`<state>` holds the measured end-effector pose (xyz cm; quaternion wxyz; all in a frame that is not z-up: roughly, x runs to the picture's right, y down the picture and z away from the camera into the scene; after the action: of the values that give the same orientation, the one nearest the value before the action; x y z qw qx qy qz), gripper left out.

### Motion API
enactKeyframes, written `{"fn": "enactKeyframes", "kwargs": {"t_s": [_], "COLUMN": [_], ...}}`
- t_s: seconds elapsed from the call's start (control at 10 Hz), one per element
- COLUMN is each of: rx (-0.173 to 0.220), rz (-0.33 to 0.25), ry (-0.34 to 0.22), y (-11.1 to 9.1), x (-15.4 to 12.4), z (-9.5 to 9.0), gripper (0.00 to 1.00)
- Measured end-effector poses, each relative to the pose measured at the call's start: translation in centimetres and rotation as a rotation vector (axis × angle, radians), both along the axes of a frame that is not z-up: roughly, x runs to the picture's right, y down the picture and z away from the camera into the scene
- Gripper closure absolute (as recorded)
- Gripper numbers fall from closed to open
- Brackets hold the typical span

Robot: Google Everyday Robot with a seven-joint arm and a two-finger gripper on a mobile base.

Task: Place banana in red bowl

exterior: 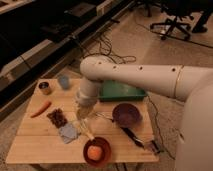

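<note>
My gripper (83, 118) hangs over the middle of the wooden table (30, 145), just behind and left of the red bowl (103, 154). A pale-yellow slender shape, which looks like the banana (85, 125), shows at the gripper's tip, above the table. The red bowl stands at the front edge and holds a round orange fruit (93, 152). The big white arm (145, 80) reaches in from the right.
A maroon bowl (126, 114) stands right of the gripper, a green tray (123, 93) behind it. An orange carrot (41, 108), a brown snack bag (58, 118) and a grey-blue packet (68, 132) lie to the left. A can (45, 88) and a blue cup (63, 81) stand at the back left. Dark utensils (137, 139) lie at the front right.
</note>
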<state>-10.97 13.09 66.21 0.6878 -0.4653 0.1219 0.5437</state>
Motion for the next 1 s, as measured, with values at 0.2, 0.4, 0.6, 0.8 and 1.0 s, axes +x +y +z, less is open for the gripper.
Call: {"fn": "enactKeyframes", "kwargs": {"t_s": [0.2,0.4,0.6,0.8,1.0], "rx": [-0.026,-0.025,-0.025,-0.025,-0.001], "rz": [-0.026,-0.023,-0.025,-0.024,0.020], "ry": [0.012,0.014,0.013,0.012,0.004], "y": [2.6,2.5,2.5,2.6,3.8], "x": [0.7,0.8,0.7,0.7,1.3], "z": [1.4,1.4,1.4,1.5,1.0], "gripper": [1.00,1.00,1.00,1.00,1.00]}}
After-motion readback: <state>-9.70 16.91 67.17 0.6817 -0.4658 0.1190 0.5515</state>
